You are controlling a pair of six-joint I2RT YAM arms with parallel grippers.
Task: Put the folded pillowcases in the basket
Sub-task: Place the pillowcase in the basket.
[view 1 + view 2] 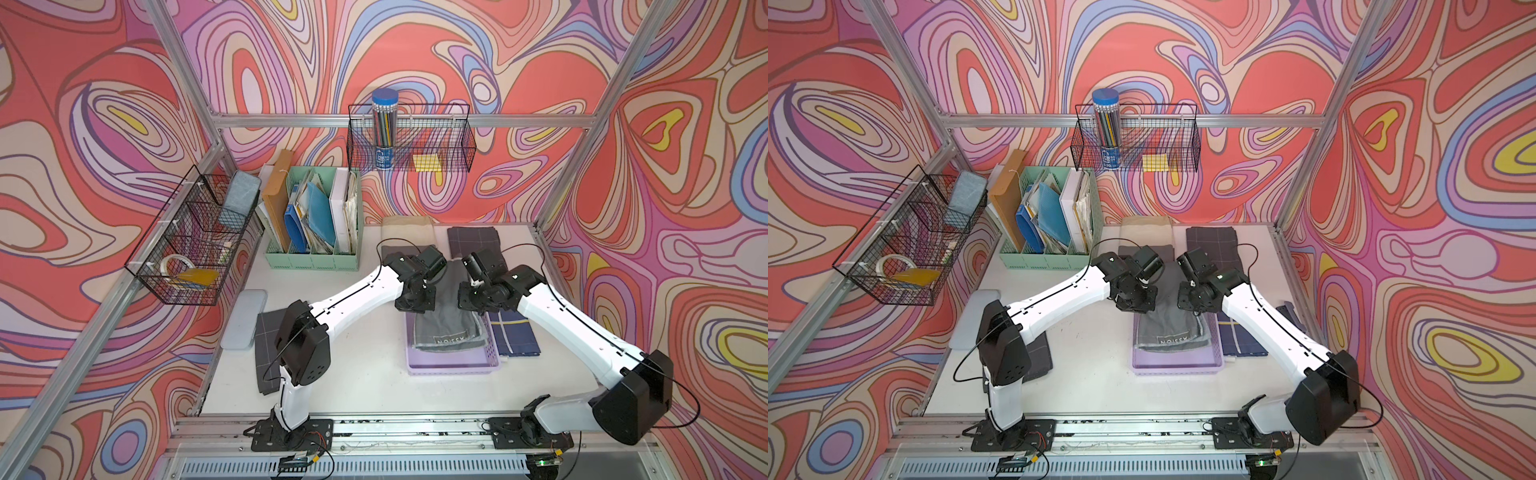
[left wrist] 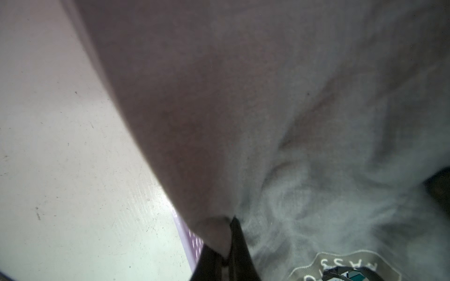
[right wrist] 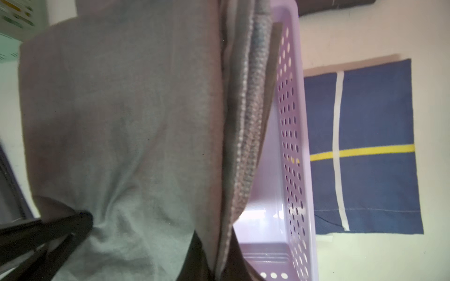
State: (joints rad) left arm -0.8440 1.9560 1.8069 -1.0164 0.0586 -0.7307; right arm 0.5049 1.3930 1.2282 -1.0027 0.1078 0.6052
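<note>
Upside-down letters "ASSION" on the grey folded pillowcase (image 1: 451, 326).

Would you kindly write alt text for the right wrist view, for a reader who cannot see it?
A folded grey pillowcase, its layered edge pinched by the right gripper with jaws shut, drapes over the perforated lavender basket. Beside the basket, a navy cloth with white and yellow stripes lies flat on the white table.
</note>
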